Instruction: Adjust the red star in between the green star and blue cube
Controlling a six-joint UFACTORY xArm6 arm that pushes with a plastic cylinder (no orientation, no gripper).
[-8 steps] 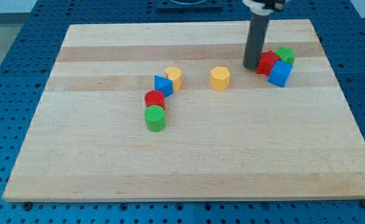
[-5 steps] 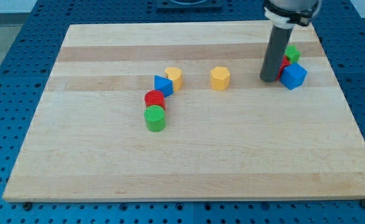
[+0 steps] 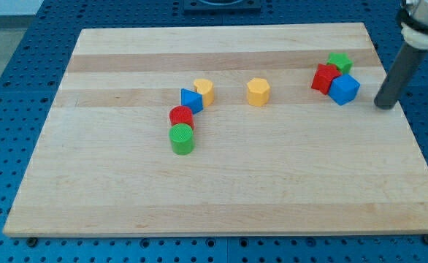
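The red star (image 3: 323, 77) sits at the board's upper right. It touches the green star (image 3: 339, 62) just above and to its right, and the blue cube (image 3: 344, 90) just below and to its right. The three form a tight cluster. My tip (image 3: 384, 105) rests on the board to the right of the blue cube, apart from it, near the board's right edge.
A yellow hexagonal block (image 3: 258, 92) lies mid-board. Left of it is a chain: yellow block (image 3: 204, 91), blue triangle (image 3: 190, 100), red cylinder (image 3: 181, 116), green cylinder (image 3: 182, 139). The wooden board (image 3: 221, 190) lies on a blue pegboard.
My tip moved from the left of the red star across to the right of the blue cube. The red star and blue cube shifted slightly right, along with the green star.
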